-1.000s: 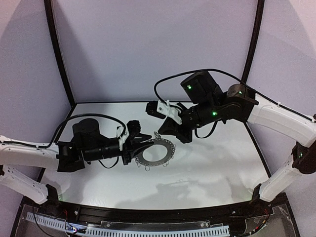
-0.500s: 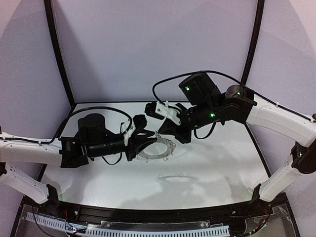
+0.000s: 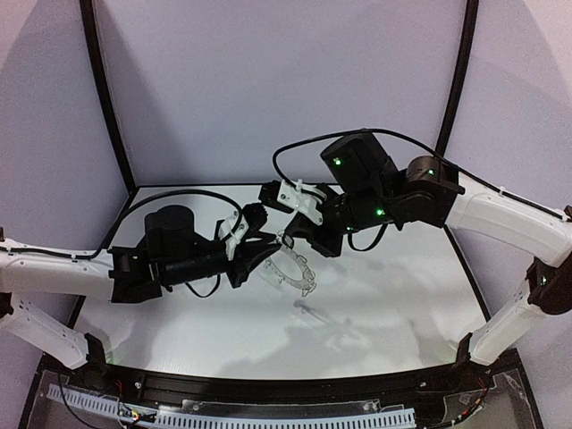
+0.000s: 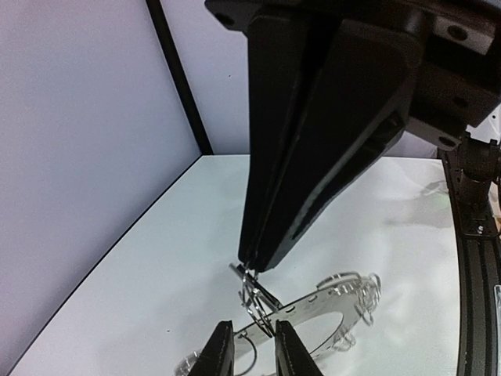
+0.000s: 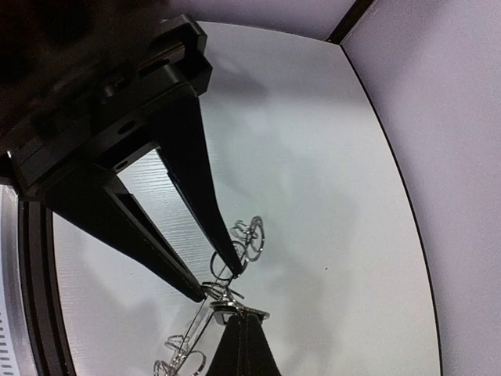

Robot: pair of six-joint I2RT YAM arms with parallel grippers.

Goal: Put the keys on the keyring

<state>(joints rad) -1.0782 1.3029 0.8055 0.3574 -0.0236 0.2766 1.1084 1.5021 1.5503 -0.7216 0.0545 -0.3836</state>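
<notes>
The keyring (image 3: 295,271), a flat grey ring fringed with wire loops, hangs tilted above the table. My left gripper (image 3: 261,250) is open at its near rim. In the left wrist view the ring (image 4: 337,296) runs behind my left gripper's (image 4: 249,351) tips, showing on both sides. My right gripper (image 3: 287,239) comes down from above and meets the ring's rim. It is shut on the small silver key (image 4: 257,283), which touches a wire loop at the rim. In the right wrist view my right gripper (image 5: 246,319) holds the key (image 5: 235,311) under the left fingers (image 5: 227,251).
The white table (image 3: 384,295) shows the ring's shadow below it. A black frame post (image 3: 107,107) and purple walls close in the back and sides. A black rail (image 3: 286,393) runs along the near edge.
The left gripper has tilted the keyring, moving right and up to the right gripper. The right gripper shifted slightly left.
</notes>
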